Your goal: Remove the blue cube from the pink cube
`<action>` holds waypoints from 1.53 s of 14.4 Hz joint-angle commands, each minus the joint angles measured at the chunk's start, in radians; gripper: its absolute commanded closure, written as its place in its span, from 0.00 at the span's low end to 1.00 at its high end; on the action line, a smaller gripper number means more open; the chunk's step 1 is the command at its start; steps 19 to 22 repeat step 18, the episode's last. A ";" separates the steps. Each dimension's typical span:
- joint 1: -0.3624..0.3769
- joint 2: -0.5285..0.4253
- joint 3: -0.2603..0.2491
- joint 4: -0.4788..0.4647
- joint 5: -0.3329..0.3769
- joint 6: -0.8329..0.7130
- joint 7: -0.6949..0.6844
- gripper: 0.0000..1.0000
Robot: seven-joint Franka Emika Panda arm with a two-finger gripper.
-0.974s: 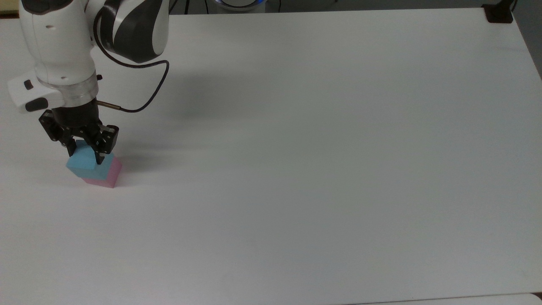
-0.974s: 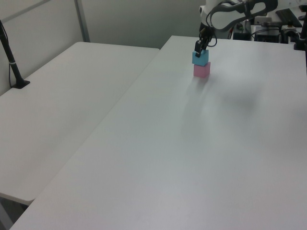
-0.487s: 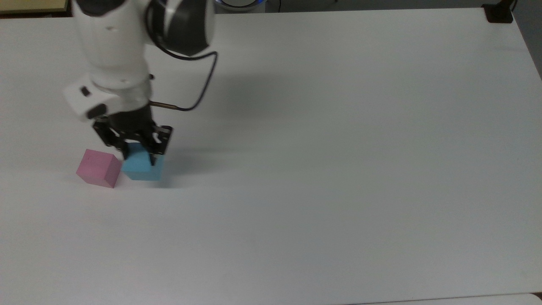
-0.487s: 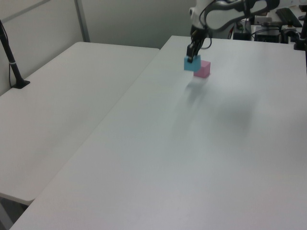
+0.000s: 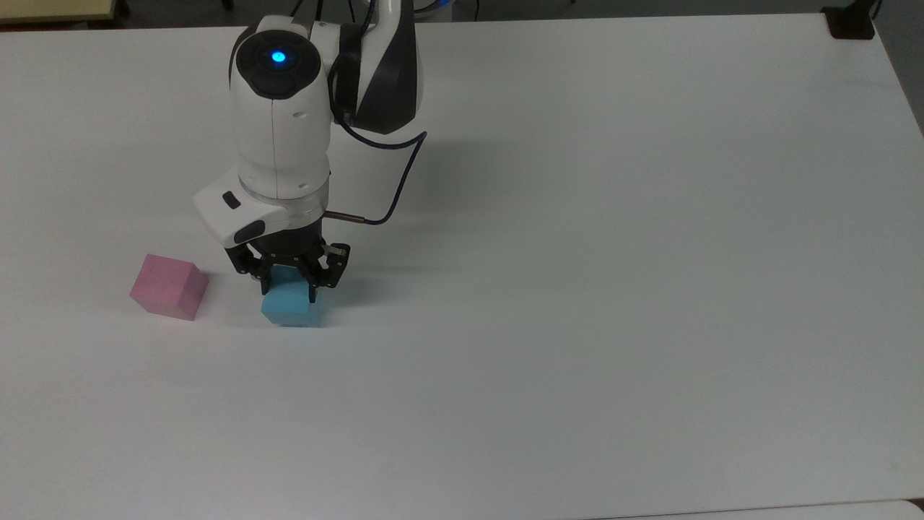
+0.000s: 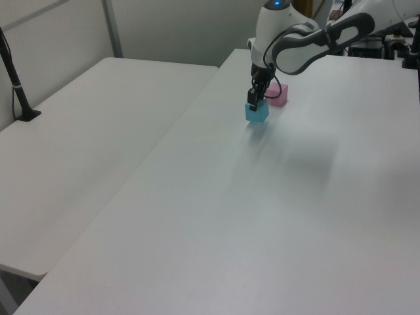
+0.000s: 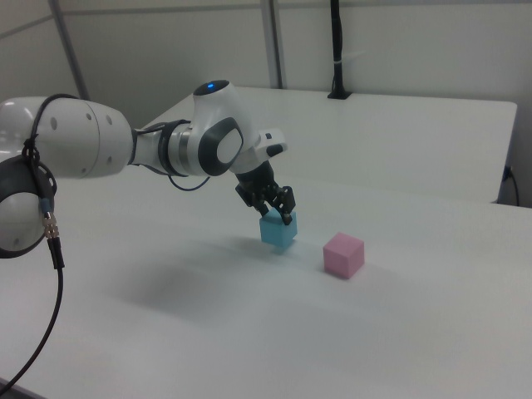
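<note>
The blue cube [image 5: 291, 310] sits low at the white table [image 5: 577, 217], to the top view's right of the pink cube [image 5: 169, 287] with a gap between them. My gripper [image 5: 289, 292] comes down from above and is shut on the blue cube, one finger on each side. In the left view the blue cube [image 6: 256, 113] is nearer than the pink cube [image 6: 277, 95], under the gripper [image 6: 252, 102]. The right view puts the gripper [image 7: 278, 218] on the blue cube [image 7: 277, 233], with the pink cube [image 7: 343, 254] alone at the right view's right. I cannot tell whether the blue cube touches the table.
A black clamp base [image 5: 850, 22] stands at the table's far right corner in the top view. A second white table [image 6: 79, 131] adjoins at the left view's left, with a black pole [image 6: 16, 85] on it. My arm's cable [image 5: 393, 188] hangs near the wrist.
The gripper lifted the blue cube off the pink cube and carried it to the top view's right and down toward the table. The pink cube stayed in place.
</note>
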 commanded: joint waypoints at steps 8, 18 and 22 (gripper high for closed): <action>0.096 -0.264 -0.008 -0.030 -0.004 -0.321 0.031 0.00; 0.153 -0.409 -0.015 -0.028 0.160 -0.657 0.028 0.00; 0.153 -0.409 -0.015 -0.028 0.160 -0.657 0.028 0.00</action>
